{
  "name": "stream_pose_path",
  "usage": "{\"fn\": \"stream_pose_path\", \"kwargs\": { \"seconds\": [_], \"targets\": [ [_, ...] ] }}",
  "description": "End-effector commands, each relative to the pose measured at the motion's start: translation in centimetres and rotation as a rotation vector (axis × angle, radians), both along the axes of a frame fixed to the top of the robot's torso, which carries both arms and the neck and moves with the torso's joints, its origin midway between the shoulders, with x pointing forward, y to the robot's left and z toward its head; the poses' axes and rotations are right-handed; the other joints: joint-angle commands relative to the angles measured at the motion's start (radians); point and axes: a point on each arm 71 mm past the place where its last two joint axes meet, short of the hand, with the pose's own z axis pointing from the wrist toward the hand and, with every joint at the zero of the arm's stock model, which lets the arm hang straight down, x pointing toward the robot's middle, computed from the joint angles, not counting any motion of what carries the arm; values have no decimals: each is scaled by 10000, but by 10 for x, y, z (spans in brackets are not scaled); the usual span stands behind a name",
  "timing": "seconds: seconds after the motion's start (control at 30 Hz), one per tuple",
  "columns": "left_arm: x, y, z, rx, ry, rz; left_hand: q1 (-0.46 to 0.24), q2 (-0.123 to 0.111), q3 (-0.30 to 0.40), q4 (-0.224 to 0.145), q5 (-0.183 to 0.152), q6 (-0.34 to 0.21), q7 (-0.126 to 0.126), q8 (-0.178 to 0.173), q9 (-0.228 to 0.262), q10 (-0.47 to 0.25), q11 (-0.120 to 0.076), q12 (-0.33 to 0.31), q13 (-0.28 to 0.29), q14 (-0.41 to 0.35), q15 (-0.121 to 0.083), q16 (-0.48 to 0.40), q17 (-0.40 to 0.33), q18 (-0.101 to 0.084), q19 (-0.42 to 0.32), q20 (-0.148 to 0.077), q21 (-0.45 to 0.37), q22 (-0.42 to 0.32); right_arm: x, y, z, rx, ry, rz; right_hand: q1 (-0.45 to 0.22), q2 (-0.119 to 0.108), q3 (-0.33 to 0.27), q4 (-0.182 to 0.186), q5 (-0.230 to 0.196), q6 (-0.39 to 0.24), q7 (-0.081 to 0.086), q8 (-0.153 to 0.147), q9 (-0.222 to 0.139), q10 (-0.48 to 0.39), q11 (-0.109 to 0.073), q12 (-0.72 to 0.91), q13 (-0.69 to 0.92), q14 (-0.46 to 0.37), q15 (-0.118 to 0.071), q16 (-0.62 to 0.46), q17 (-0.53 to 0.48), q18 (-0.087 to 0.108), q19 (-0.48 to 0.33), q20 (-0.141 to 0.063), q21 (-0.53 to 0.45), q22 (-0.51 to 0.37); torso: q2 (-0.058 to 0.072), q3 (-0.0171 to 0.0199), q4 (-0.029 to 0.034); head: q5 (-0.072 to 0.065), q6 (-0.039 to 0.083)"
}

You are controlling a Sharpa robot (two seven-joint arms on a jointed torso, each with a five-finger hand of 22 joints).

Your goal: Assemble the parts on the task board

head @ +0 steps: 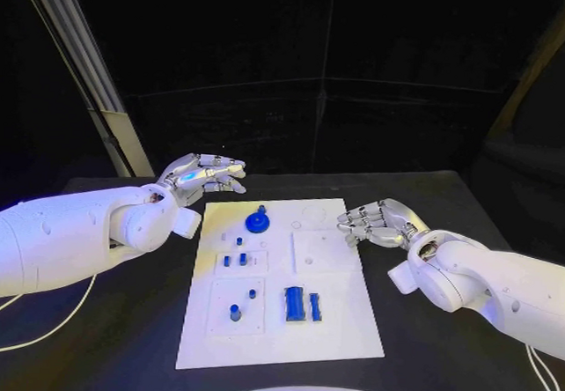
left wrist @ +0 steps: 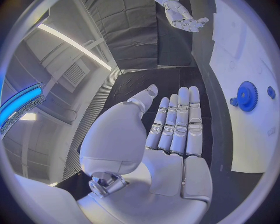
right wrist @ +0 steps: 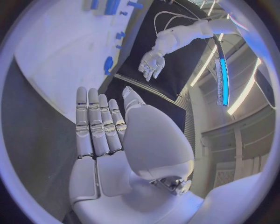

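The white task board [head: 333, 317] lies in the middle of the black table. A blue gear [head: 257, 221] stands near its far end, seen also as the blue gear [left wrist: 247, 95] in the left wrist view. Small blue pegs [head: 235, 261] and a larger blue block [head: 294, 303] sit further toward me. My left hand [head: 205, 177] hovers beside the board's far left corner, fingers extended, holding nothing. My right hand [head: 375, 222] hovers over the board's right edge, fingers loosely curled, holding nothing. The left wrist view shows flat fingers [left wrist: 178, 121]; the right wrist view shows straight fingers [right wrist: 96, 123].
A slanted pale ribbed panel [head: 92, 80] stands behind the table at the far left. A thin cable [head: 34, 324] runs across the table under my left arm. Dark curtains close off the back.
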Motion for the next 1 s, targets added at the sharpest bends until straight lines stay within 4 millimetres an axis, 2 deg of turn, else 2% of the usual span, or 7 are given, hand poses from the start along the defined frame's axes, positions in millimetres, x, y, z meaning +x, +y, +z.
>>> {"fn": "stream_pose_path", "kwargs": {
  "seconds": [0.03,0.33,0.67,0.7,0.8,0.83,1.0],
  "targets": [
    [6,6,0,-629,-429,1122,25,103,-179,55,27,-14,27,-167,-15,161,62,-557,3,43,182,-1217,-526,120,-482,268,-735,-644,21,-3,5,2795,-559,-692,33,46,-20,-329,-203,-99,-4,-53,-274,113,105,-352,-884,-8,75,-768,-509,96,139,279,-873,-632,-202,-64,-78,37,409],
    [16,3,-21,-614,-439,2181,107,294,-973,161,31,-321,-240,-1057,-16,-95,592,-2237,7,-378,810,-3830,-1517,113,-1882,914,-2061,-1993,61,4,-14,4108,-549,-1861,-887,316,-521,-1197,-450,-856,240,-76,-1161,-680,505,-858,-2717,-589,621,-2414,-1462,77,-76,718,-2974,-2041,-335,-33,-29,25,1186],
    [21,-8,-30,-530,-577,2477,155,572,-1572,174,50,-296,-222,-1518,-4,-310,614,-3106,14,-506,945,-4841,-1547,22,-2946,959,-2069,-2713,71,20,-21,4692,-386,-1535,-1305,678,-721,-1646,-451,-853,172,-76,-1447,-621,501,-855,-2990,-501,644,-2395,-1457,136,-37,819,-3707,-2538,-332,28,-6,172,1473],
    [19,-9,-33,-404,-234,2064,-3695,747,-1972,446,-315,-3020,-756,-2216,-660,-3042,-4,-3441,-613,-3160,385,-5271,-2228,-505,-4826,89,-2708,-3435,70,17,-24,3980,-313,-1914,-5301,189,16,-1931,-952,-3469,-522,-693,-2156,-3518,-70,-1503,-3617,-3655,176,-3045,-2089,-516,-2775,-6,-4140,-3456,-333,-2,-10,128,1432],
    [17,-11,-33,-367,-232,2092,-4421,747,-2069,446,-328,-3520,-834,-2216,-660,-3529,-115,-3523,-613,-3624,275,-5383,-2228,-504,-5166,-79,-2708,-3578,69,18,-23,3988,-349,-1958,-6067,189,16,-1931,-1050,-3825,-602,-693,-2156,-4007,-194,-1503,-3617,-4069,61,-3045,-2089,-516,-3180,-147,-4260,-3456,-350,-11,54,126,1419],
    [16,-11,-33,-342,-231,2111,-4738,747,-2097,446,-1048,-3738,-871,-2216,-660,-3746,-166,-3553,-613,-3835,226,-5419,-2228,-547,-5317,-146,-2708,-3637,69,19,-21,3994,-372,-1988,-6395,189,16,-1931,-1092,-4030,-650,-693,-2156,-4238,-239,-1503,-3617,-4317,23,-3045,-2089,-516,-3400,-213,-4299,-3456,-362,-17,95,124,1410],
    [8,-19,-32,-132,-247,2277,-6151,747,-2261,446,-1048,-4732,-1065,-2216,-660,-4734,-390,-4280,-613,-4797,18,-5586,-2228,-693,-6007,-467,-2708,-3903,62,23,-12,4033,-553,-2245,-7878,189,16,-1931,-1280,-4975,-896,-693,-2156,-5300,-452,-1503,-3617,-5449,-155,-3045,-2089,-674,-4397,-513,-4470,-3456,-457,-67,439,108,1337]
  ]
}}
